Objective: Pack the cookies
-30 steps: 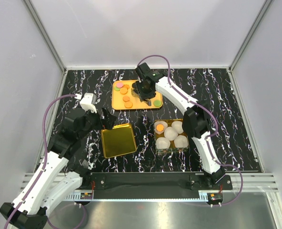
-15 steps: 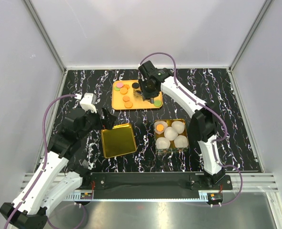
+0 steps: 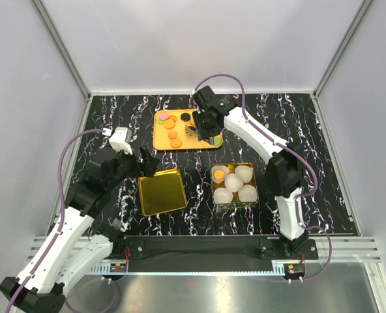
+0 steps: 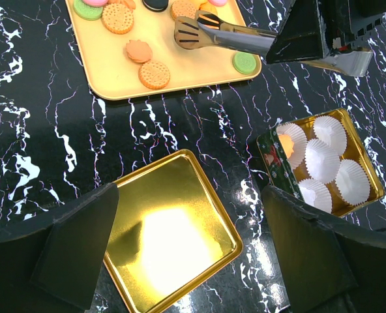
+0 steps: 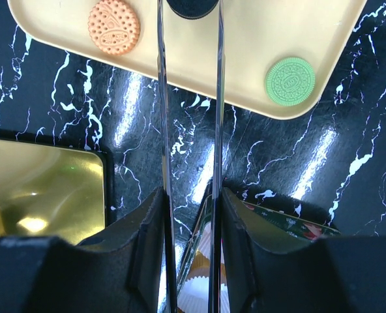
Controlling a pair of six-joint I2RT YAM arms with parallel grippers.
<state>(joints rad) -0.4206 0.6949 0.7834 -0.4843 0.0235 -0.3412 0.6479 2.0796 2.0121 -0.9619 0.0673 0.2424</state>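
The cookies (image 3: pixel 171 130) lie on a yellow tray (image 3: pixel 188 141) at the back: orange, green and pink ones and a black one (image 3: pixel 185 117). My right gripper (image 3: pixel 207 122) (image 5: pixel 190 195) is shut on metal tongs (image 4: pixel 227 38) (image 5: pixel 218 98), whose tips hover over the tray. A black cookie (image 5: pixel 192 6) shows between the tong arms at the top edge; I cannot tell if it is gripped. My left gripper (image 3: pixel 144 164) (image 4: pixel 190 222) is open and empty above a gold lid (image 4: pixel 170 228).
A gold tin (image 3: pixel 251 167) (image 4: pixel 356 150) with several white paper cups stands right of the lid (image 3: pixel 162 192); one cup holds an orange cookie (image 3: pixel 219 176). The black marble table (image 3: pixel 115 117) is walled in by white panels.
My right gripper with the tongs has shifted a little to the right over the tray, uncovering the black cookie. The left arm has not moved.
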